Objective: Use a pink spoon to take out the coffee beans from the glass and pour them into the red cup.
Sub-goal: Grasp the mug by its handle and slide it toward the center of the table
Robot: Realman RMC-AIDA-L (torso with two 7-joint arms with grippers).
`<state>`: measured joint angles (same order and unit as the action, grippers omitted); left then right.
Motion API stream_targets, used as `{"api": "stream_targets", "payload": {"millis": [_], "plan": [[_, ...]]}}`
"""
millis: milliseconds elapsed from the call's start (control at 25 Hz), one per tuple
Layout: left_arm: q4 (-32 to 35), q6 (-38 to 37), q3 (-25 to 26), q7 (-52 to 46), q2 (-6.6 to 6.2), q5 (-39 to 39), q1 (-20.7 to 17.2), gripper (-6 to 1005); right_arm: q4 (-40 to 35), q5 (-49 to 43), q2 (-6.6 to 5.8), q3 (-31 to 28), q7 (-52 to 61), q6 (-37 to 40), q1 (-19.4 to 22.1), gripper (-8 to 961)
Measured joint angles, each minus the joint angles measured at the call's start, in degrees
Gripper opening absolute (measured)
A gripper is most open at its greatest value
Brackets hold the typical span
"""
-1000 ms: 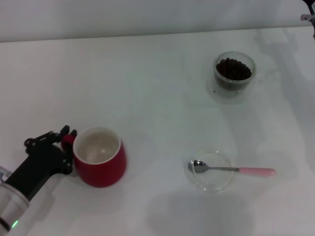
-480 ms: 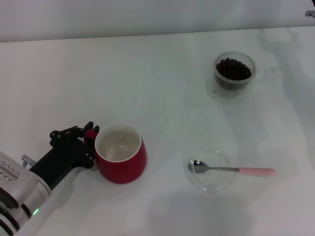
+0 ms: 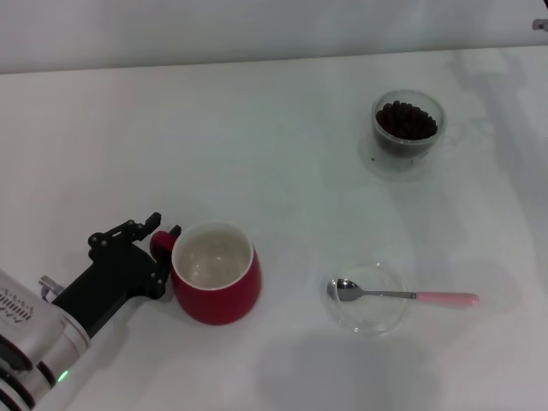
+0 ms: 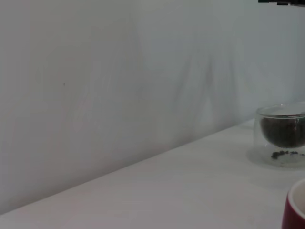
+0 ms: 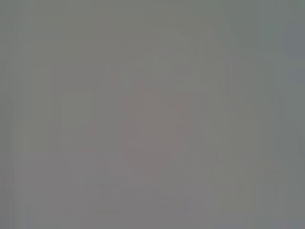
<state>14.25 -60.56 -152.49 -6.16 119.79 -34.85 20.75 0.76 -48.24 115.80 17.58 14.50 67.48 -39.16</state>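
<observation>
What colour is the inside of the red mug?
White, inside the glossy red mug; the head view shows it best.

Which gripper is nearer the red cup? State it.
Left. The left gripper is letting go of the red cup's handle. The right gripper is out of view, so its distance cannot be judged.

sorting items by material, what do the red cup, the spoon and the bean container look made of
Red cup: likely glazed ceramic, glossy red outside, white inside.
Pink spoon: shiny metal bowl and neck, with a matte pale pink handle, perhaps plastic or coated.
Glass: clear thick-walled glass; the coffee beans show through.
</observation>
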Motion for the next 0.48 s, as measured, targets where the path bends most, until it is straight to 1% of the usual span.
{"api": "stream_targets", "payload": {"millis": [280,480], "plan": [[0.4,-1.7,0.0,0.4,-0.15,0.0,-1.1,265,0.1,0.0,0.04,0.0,0.0,0.0,0.2,852],[0.5,-4.4,0.2,3.6,-0.17,-0.3,-3.4,429,0.1,0.0,0.04,0.0,0.0,0.0,0.2,852]]}}
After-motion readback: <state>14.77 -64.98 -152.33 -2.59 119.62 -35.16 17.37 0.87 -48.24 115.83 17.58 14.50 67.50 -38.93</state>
